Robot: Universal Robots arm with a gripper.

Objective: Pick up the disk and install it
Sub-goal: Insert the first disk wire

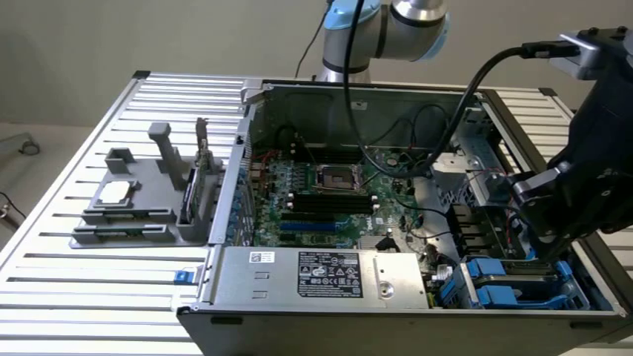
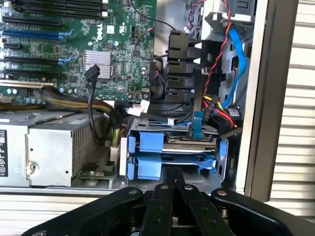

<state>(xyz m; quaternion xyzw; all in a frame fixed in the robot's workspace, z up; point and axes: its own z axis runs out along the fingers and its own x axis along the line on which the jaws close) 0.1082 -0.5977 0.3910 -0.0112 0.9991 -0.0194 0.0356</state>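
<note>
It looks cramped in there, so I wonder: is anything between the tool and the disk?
Nothing loose that I can see. The shut tool is right at the blue cage, and the disk lies in it. Cables crowd beyond it.
</note>
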